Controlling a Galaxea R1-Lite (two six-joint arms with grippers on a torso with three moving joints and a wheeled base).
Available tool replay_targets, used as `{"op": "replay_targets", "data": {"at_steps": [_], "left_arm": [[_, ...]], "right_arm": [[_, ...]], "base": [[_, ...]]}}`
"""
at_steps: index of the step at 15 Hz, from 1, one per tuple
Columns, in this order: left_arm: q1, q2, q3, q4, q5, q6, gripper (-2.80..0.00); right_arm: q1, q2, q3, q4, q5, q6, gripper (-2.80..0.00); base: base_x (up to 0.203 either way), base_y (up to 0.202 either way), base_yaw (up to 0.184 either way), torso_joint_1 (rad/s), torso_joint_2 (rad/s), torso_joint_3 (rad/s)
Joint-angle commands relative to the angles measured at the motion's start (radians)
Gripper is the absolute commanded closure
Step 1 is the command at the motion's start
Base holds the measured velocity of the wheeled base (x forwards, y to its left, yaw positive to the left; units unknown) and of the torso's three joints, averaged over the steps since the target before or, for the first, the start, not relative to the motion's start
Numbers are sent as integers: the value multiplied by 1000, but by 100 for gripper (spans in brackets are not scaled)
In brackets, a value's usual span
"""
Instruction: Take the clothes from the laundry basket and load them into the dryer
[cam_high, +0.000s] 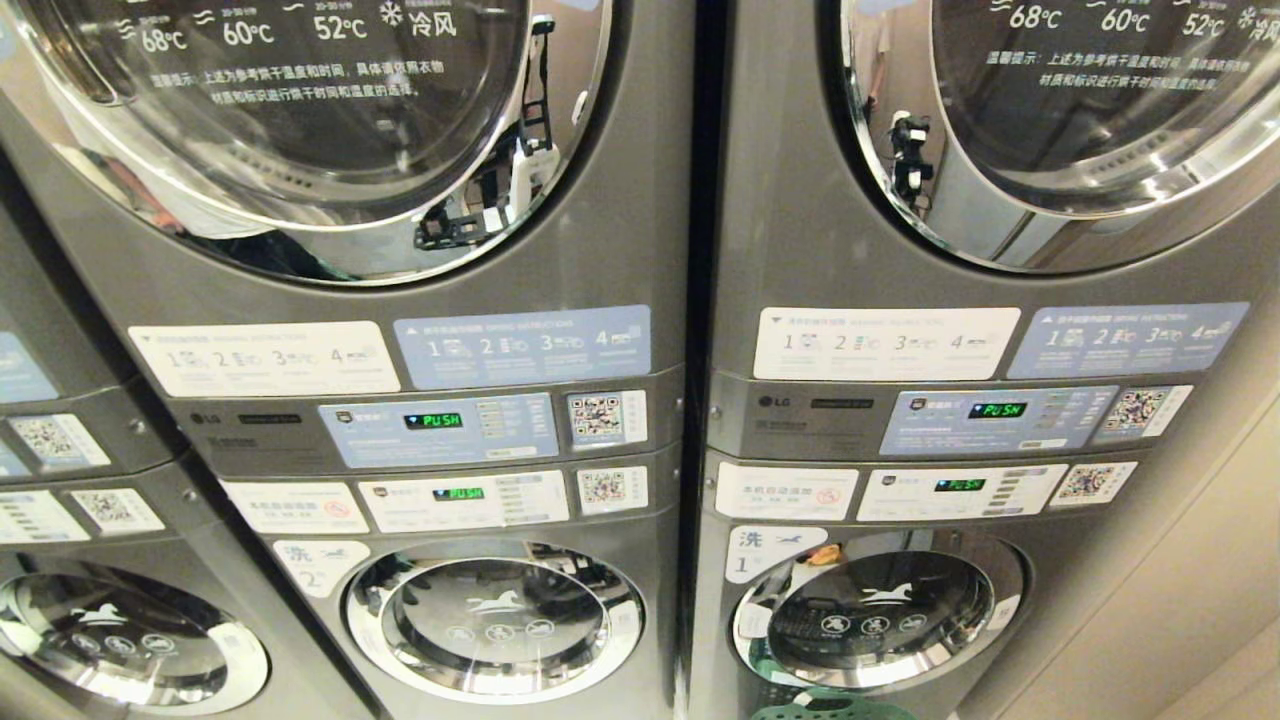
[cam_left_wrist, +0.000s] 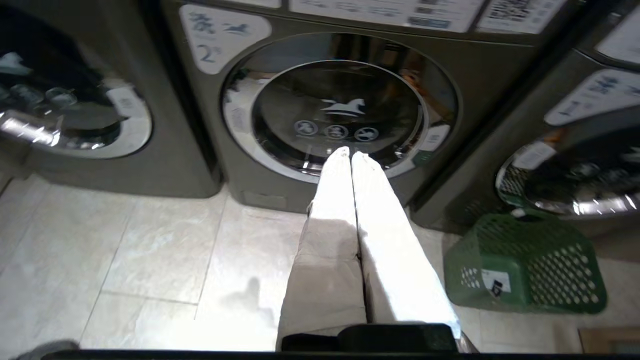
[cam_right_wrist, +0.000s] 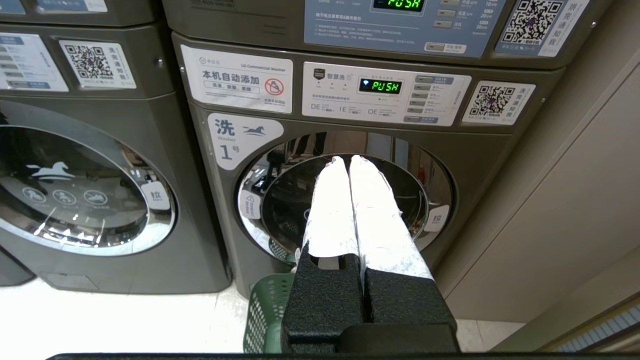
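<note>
Two dryers, each with a round glass door that is closed, fill the top of the head view, one on the left (cam_high: 300, 130) and one on the right (cam_high: 1100, 110). The green laundry basket (cam_left_wrist: 525, 265) stands on the floor before washer no. 1, and its rim (cam_high: 830, 708) just shows in the head view. I cannot make out any clothes in it. My left gripper (cam_left_wrist: 350, 152) is shut and empty, low down, pointing at the door of washer no. 2 (cam_left_wrist: 340, 110). My right gripper (cam_right_wrist: 348, 159) is also shut and empty, pointing at the door of washer no. 1 (cam_right_wrist: 345, 200) above the basket (cam_right_wrist: 265, 315).
Control panels reading PUSH (cam_high: 433, 420) sit between the dryers and the washers below. A third stacked machine (cam_high: 90, 640) stands further left. A beige wall (cam_high: 1180, 600) closes the right side. Pale floor tiles (cam_left_wrist: 125, 250) lie in front of the machines.
</note>
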Motion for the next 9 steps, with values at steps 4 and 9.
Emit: {"op": "replay_targets", "data": {"at_steps": [4,9], "left_arm": [[-152,-75,3,6,3,-9,0],[-114,-294,44,-116,17,-4,0]], "right_arm": [[1,-3,0,0,1,-3,0],[0,-16,12,-30,-5,20,0]], "base": [[0,0,0,0,0,0],[0,0,0,0,0,0]]}}
